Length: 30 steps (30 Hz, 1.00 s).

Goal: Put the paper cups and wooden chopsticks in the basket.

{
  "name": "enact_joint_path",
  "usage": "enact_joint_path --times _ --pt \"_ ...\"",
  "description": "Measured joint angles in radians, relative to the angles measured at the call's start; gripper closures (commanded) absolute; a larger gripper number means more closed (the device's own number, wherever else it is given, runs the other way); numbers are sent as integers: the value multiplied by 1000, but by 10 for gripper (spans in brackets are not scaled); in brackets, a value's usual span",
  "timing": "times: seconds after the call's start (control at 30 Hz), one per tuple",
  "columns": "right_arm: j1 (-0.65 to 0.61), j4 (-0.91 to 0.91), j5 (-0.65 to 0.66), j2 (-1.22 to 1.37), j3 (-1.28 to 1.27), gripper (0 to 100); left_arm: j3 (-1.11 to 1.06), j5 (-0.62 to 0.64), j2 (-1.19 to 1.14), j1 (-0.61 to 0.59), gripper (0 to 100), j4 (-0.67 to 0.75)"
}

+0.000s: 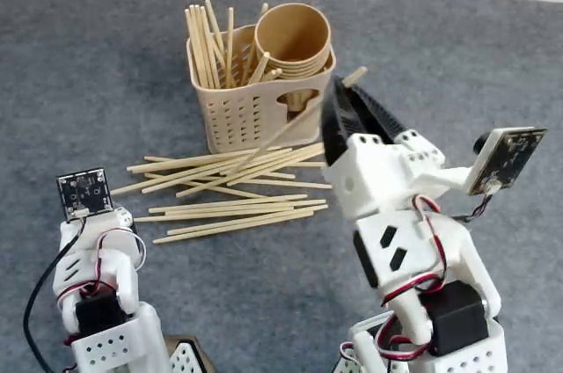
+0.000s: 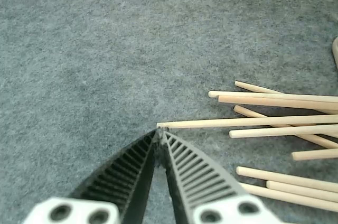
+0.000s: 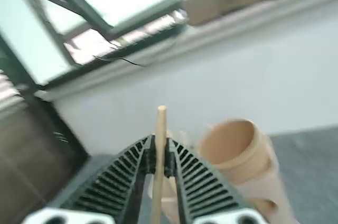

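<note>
Chopsticks (image 1: pixel 230 195) of pale wood lie loose in a rough fan across the grey, felt-like worktop (image 1: pixel 106 83), just in front of the basket (image 1: pixel 237 118). The high view gives me the whole layout. The basket is cream plastic, boxy with rounded corners, upright, its walls pierced by rows of small slots. A nested stack of tan paper cups (image 1: pixel 295 34) sits in the side nearer my right arm, round mouths up. A bundle of upright sticks (image 1: pixel 208 39) leans in the other side.

My right jaws are clamped on a single chopstick (image 3: pixel 160 139). My right wrist view shows this best: the slim round stick is pinched between the black ribbed inner faces, its blunt tip poking out past them. The cups' rims sit just beyond, with a window (image 3: pixel 105 2) and a pale wall (image 3: pixel 237 76) behind. From above, these jaws hang over the worktop beside the basket's cup corner.

My left jaws are together with nothing between them. My left wrist view adds what the high one hides: their tips sit low over the fuzzy nap, right at the cut end of one loose chopstick (image 2: pixel 237 122), with more stick ends crossing beside it.
</note>
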<state>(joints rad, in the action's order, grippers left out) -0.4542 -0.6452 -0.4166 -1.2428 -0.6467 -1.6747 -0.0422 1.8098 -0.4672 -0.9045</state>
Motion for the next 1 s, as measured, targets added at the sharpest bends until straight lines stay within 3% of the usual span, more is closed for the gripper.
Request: enact_joint_path --times 0.23,0.37,0.57,0.87,1.0 --pt "-15 193 0 0 0 994 0 0 0 0 992 0" --pt "-25 318 95 34 0 994 0 0 0 0 992 0" --pt "-25 559 206 226 0 994 0 0 0 0 992 0" --pt "-25 776 321 522 0 987 0 0 0 0 992 0" --pt "-25 815 338 580 -2 890 0 0 0 0 992 0"
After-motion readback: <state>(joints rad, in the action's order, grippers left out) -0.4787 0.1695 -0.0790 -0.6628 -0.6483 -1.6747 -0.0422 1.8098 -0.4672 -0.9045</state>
